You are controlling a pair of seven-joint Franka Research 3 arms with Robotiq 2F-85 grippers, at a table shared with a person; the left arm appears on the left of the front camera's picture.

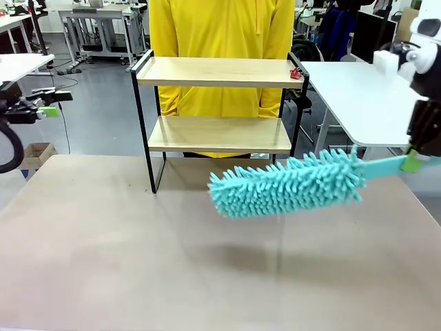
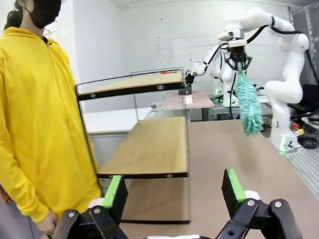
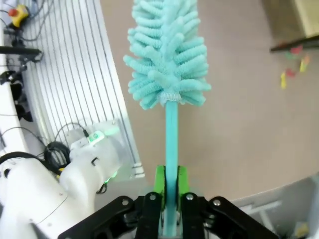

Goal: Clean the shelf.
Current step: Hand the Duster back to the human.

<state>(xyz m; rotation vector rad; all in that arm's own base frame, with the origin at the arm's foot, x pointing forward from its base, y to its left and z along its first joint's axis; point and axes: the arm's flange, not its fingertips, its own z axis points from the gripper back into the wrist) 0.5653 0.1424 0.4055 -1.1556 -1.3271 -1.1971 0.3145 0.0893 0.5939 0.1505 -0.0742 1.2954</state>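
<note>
The small two-tier shelf (image 1: 217, 103) of light wood boards on a thin black metal frame stands at the far middle of the beige bench (image 1: 138, 262), just before a person in a yellow hooded top (image 1: 220, 27). The right hand (image 1: 413, 160), at the bench's right edge, is clamped on the flat handle of a fluffy turquoise duster (image 1: 289, 185), whose head hangs above the bench, in front of and below the shelf's lower board. The left hand (image 2: 172, 191) hovers wide apart, well left of the shelf.
</note>
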